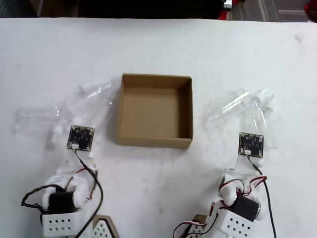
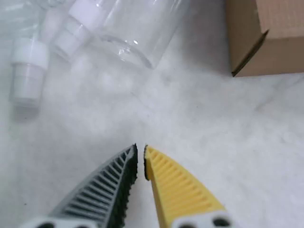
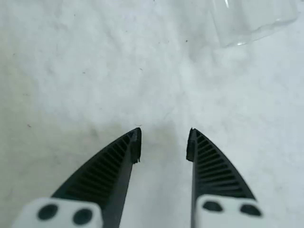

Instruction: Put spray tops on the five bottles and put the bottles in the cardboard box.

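Observation:
The open cardboard box (image 1: 155, 110) stands mid-table with nothing in it. Left of it lie several clear bottles (image 1: 88, 101) and white spray tops (image 1: 53, 135). More clear bottles (image 1: 242, 105) lie to its right. My left gripper (image 2: 140, 153) hovers over bare table, its grey and yellow fingers shut on nothing. Just beyond it are a clear bottle (image 2: 142, 28), a white spray top (image 2: 27, 71) and the box corner (image 2: 266, 42). My right gripper (image 3: 164, 143) is open above the table, with a clear bottle's end (image 3: 251, 19) ahead of it.
Both arm bases sit at the near edge, the left arm (image 1: 62, 201) and the right arm (image 1: 240, 206), each with a wrist camera board above its gripper. White table (image 1: 158, 44) stretches beyond the box.

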### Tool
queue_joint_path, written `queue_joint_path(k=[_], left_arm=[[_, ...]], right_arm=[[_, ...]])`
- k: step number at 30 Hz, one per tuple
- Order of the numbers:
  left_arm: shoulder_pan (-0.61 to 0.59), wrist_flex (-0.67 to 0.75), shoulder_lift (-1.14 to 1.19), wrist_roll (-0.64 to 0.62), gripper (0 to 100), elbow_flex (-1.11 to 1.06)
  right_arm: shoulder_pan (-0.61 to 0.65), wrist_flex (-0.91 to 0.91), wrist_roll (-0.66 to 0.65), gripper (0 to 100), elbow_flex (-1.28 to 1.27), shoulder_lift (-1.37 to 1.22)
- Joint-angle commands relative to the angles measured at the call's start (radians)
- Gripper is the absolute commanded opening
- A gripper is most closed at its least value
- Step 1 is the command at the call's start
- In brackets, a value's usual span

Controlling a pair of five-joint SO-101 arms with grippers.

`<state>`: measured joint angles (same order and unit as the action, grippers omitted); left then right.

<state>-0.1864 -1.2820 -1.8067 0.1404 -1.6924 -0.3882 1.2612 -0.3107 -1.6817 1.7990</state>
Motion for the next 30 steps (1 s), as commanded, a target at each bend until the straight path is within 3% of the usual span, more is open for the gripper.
queue_joint_path(k=[1,18,30], left_arm=[[0.008,-0.006,-0.010,-0.009,3,0.000],[0.008,-0.006,-0.010,-0.009,3,0.000],[0.010,-0.006,-0.010,-0.006,4,0.000]], right_arm=[[-0.008,-0.001,0.002,14.5,-0.009,0.002],[0.005,-0.630,0.009,14.5,-0.006,0.005],[0.013,-0.481,0.006,14.2,-0.008,0.004]])
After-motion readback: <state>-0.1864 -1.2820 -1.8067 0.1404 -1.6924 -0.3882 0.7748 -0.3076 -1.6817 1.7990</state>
